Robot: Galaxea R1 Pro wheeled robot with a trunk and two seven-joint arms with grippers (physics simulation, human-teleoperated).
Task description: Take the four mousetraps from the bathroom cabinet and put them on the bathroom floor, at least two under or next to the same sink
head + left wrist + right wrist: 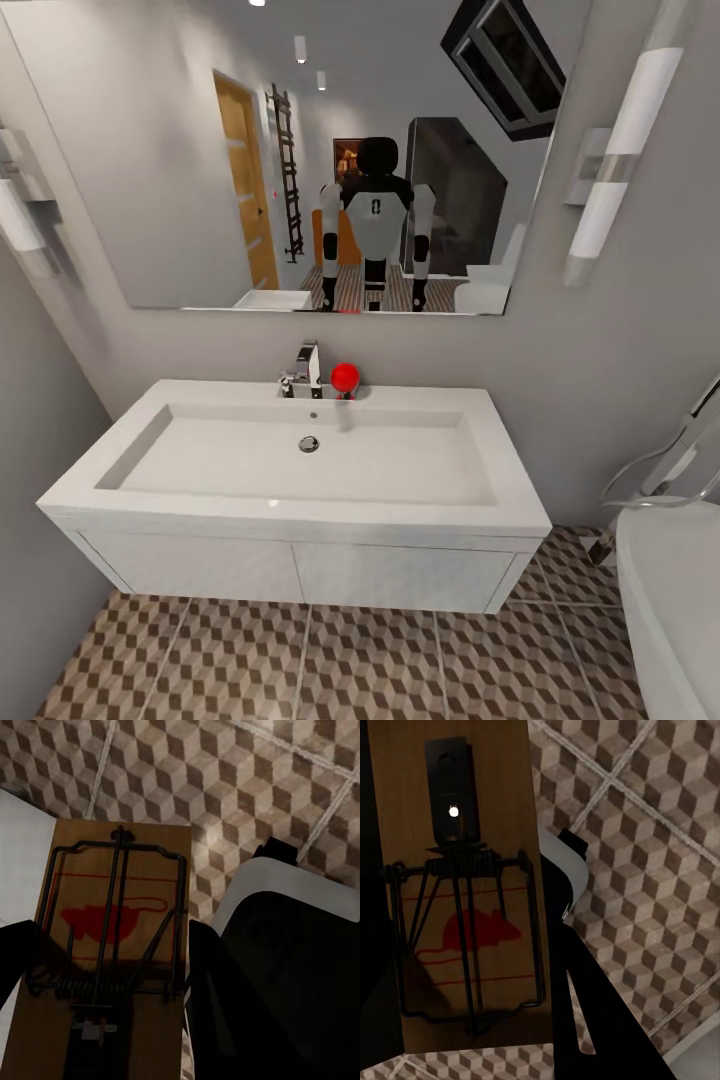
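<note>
1. Facing the bathroom sink (300, 450), the robot stands square to the white vanity (300, 575), with the chrome faucet (305, 370) and a small red ball (345, 377) at the back edge of the basin.
2. A wall mirror (180, 180) above the basin reflects the robot's body (375, 225) with both arms hanging at its sides, and an orange-brown shape, possibly the cabinet, shows behind it in the reflection.
3. The left wrist view shows 1 mousetrap (109, 945) lying along the left gripper (112, 967), its red mouse print and dark wire spring facing the camera; a dark finger (225, 1005) sits against its edge, so the fingers look clamped on the board.
4. The right wrist view shows a second mousetrap (457, 885) in the same way, flanked by the dark fingers of the right gripper (465, 945), which also look closed on it.
5. Both traps hang above the bathroom floor (330, 660), whose cube-pattern tiles pass behind them in each wrist view.
6. My reading is that the carry step is ending and the placing step is next, with 2 of the 4 traps in hand.
7. The next move calls for lowering the trunk and arms so the traps reach the tiles just in front of or beneath the vanity, then letting go flat.
8. A white bathtub rim (670, 600) on the right narrows the room for the right arm.
</note>
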